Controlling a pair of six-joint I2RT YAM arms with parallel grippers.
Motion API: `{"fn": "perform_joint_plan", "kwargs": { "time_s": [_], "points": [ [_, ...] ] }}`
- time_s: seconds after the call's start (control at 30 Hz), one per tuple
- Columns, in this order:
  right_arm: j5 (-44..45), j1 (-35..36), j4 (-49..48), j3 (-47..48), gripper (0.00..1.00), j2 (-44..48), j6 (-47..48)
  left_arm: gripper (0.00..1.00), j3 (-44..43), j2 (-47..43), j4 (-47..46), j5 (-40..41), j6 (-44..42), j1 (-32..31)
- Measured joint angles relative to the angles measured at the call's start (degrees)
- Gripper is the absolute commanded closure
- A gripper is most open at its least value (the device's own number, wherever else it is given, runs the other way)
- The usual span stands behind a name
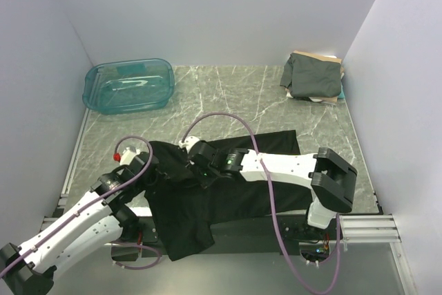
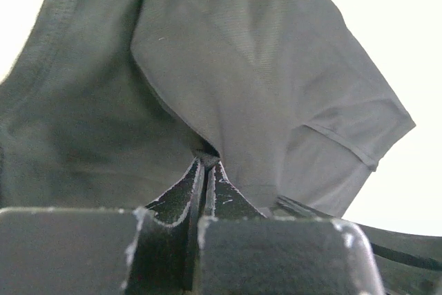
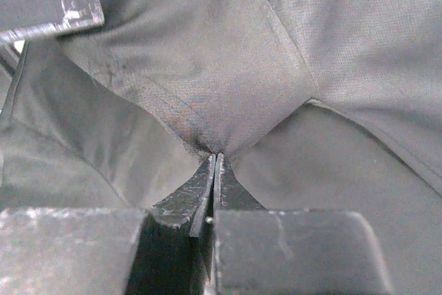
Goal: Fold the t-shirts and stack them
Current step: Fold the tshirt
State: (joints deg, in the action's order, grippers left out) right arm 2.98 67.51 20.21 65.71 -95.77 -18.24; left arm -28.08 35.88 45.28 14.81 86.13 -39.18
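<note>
— Which jaws have hold of anything?

— Both, from where I stand. The left gripper (image 2: 207, 162) has its jaws pressed together on a pinch of the black t-shirt (image 2: 248, 67). The cloth comes straight out from between the fingertips and fans upward, and a hemmed sleeve hangs off to the right in that wrist's view.

— And the other one?

— Same story. The right gripper (image 3: 215, 155) is clamped tight on a gather of the same shirt, with creases running out from the tips like spokes (no gap between the fingers that I can see). A seam runs off to the right above the pinch.

— How near are the two to each other?

— Close, side by side over the left part of the shirt. The right arm reaches across the shirt from its base.

— Where does the shirt itself lie?

— Spread across the near part of the table (image 1: 228, 94). Its right part lies flat on the marbled top, and its near left part hangs over the table's near edge between the arm bases.

— Anything else out there?

— A stack of folded t-shirts (image 1: 312, 77) in the far right corner, well apart from the grippers. A dark grey-green one is on top, with tan and white edges showing beneath. A teal bin (image 1: 128, 86) sits in the far left corner.
</note>
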Motion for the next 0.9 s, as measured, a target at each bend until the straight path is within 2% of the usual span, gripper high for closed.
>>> {"fn": "perform_joint_plan", "kwargs": {
  "time_s": [0.1,0.13,0.2,0.3,0.4,0.43,0.5,0.53,0.6,0.67,0.7,0.77,0.83,0.9],
  "points": [
    [-1.57,-0.04,-0.09,-1.40,1.00,1.36,0.15,0.99,-1.92,0.79,1.11,0.52,0.15,-0.63],
    [-2.43,-0.04,-0.09,-2.23,0.91,1.90,0.17,0.99,-2.34,1.22,1.49,0.61,0.02,-0.68],
    [-3.85,-0.04,-0.28,-3.58,0.84,2.34,0.13,0.94,-2.47,2.01,2.19,0.44,-0.68,-0.68],
    [-4.63,-0.04,-0.31,-5.14,0.83,2.40,0.22,0.93,-2.47,3.37,2.91,-0.76,-2.67,-0.72],
    [-4.70,-0.04,-0.22,-6.86,0.73,2.97,0.07,0.78,-2.12,4.11,3.06,-3.04,-4.90,-0.74],
    [-4.70,-0.04,-0.17,-7.48,0.66,3.30,-0.02,0.63,-1.86,4.17,3.15,-3.85,-5.75,-0.76],
    [-4.52,-0.04,0.04,-8.68,0.61,4.33,-0.22,0.52,-1.29,4.13,3.56,-5.73,-7.69,-0.83],
    [-4.44,-0.04,0.11,-9.03,0.60,4.94,-0.37,0.44,-1.05,4.09,3.69,-6.78,-8.50,-0.83],
    [-3.65,-0.04,0.20,-9.18,0.58,5.99,-0.70,0.37,-0.92,4.09,4.00,-8.33,-9.51,-0.94],
    [-2.27,-0.04,0.13,-9.18,0.54,7.28,-1.68,0.26,-0.92,4.00,4.24,-9.22,-10.64,-0.98],
    [-1.68,-0.07,0.13,-9.18,0.53,7.80,-1.95,0.26,-0.92,3.96,4.37,-9.49,-10.82,-0.98],
    [-0.28,-0.31,0.11,-9.18,0.50,8.96,-2.97,0.19,-0.98,3.98,4.81,-9.40,-11.13,-0.98],
    [0.81,-0.81,0.09,-9.18,0.47,9.99,-3.93,0.01,-1.57,4.11,5.66,-8.72,-11.74,-0.98],
    [1.14,-1.55,0.00,-9.18,0.46,10.84,-4.74,0.01,-3.45,4.50,6.62,-6.93,-11.78,-0.98]
  ]
}}
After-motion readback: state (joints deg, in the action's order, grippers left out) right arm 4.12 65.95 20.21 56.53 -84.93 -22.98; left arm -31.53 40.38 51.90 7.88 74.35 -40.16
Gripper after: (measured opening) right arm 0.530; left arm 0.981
